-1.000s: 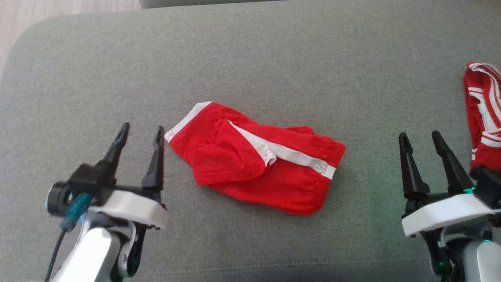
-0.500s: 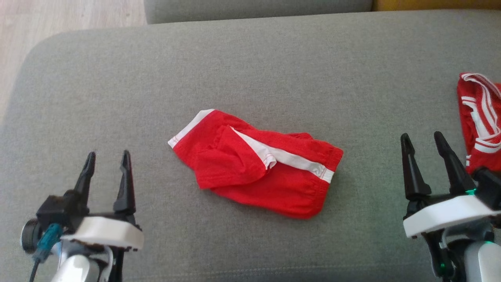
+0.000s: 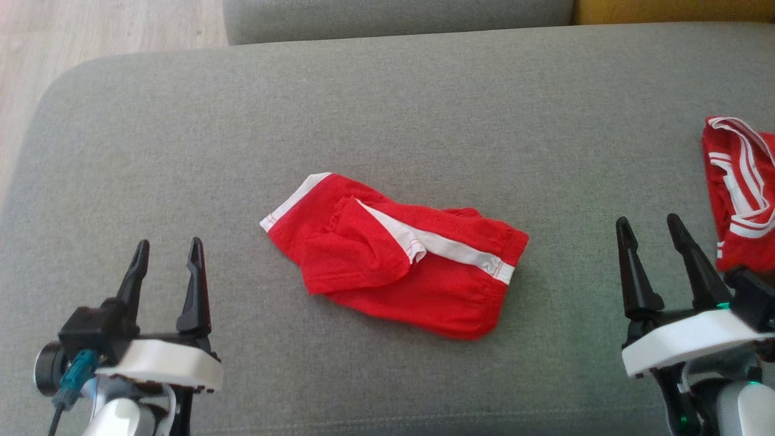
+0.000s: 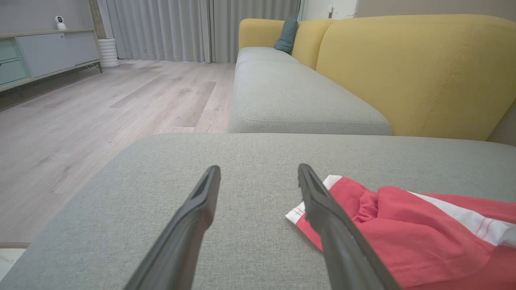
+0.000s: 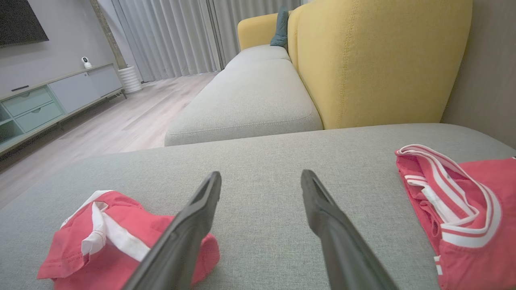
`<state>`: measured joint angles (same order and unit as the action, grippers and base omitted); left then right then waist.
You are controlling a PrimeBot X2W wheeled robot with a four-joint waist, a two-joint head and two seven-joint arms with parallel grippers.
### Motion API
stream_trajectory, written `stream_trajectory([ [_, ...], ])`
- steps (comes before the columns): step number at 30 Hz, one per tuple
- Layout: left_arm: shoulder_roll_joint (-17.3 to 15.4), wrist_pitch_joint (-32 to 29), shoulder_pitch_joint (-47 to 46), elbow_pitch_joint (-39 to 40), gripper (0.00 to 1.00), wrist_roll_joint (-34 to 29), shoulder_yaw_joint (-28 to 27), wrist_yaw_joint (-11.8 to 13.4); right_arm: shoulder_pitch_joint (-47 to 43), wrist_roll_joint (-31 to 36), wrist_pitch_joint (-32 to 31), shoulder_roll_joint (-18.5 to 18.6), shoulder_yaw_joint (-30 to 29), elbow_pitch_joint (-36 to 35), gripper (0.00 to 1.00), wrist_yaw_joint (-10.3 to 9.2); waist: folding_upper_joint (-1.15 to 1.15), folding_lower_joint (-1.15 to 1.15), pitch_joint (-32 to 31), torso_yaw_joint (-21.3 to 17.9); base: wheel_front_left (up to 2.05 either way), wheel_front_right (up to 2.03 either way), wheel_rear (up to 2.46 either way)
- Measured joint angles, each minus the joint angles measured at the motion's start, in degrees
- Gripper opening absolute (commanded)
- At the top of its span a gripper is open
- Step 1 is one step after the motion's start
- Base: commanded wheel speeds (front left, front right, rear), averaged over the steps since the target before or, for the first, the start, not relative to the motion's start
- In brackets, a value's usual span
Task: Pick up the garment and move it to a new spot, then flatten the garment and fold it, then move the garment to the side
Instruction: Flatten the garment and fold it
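Note:
The garment is a pair of red shorts with white trim, lying folded in a compact bundle at the middle of the grey cushion. My left gripper stands open at the lower left, well apart from the garment's white-edged left corner. In the left wrist view, the garment lies just right of my open left gripper. My right gripper is open at the lower right, empty. In the right wrist view, the garment sits to the left of the right gripper.
A second red garment with white stripes lies bunched at the cushion's right edge, close to my right gripper, and appears in the right wrist view. Wooden floor lies past the cushion's rounded left corner. A yellow sofa back rises behind.
My left gripper has drawn back down and to the left, away from the garment's left corner. The head camera has tilted a little. The garment lies as before.

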<state>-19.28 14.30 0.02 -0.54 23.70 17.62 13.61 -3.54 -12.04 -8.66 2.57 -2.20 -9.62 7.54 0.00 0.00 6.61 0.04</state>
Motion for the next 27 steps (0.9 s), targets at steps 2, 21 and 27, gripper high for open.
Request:
stream_trajectory([
  [2,0.1,0.0,0.0,-0.1,1.00,0.0,0.0,-0.1,0.0,0.0,0.0,0.0,0.0,0.0,1.00,0.00,0.00,0.00,0.0,0.0,0.00,0.00,0.00],
  [21,4.4,-14.5,-9.4,0.4,1.00,-0.9,14.6,-10.6,0.2,0.0,-0.4,0.0,0.5,-0.4,1.00,0.00,0.00,0.00,2.3,0.2,0.00,0.00,0.00],
  [27,6.9,-22.9,-13.1,-1.6,1.00,-0.7,20.2,-14.2,0.6,-0.1,-0.4,0.0,1.1,-0.3,1.00,0.00,0.00,0.00,3.1,-1.4,0.00,0.00,0.00],
])
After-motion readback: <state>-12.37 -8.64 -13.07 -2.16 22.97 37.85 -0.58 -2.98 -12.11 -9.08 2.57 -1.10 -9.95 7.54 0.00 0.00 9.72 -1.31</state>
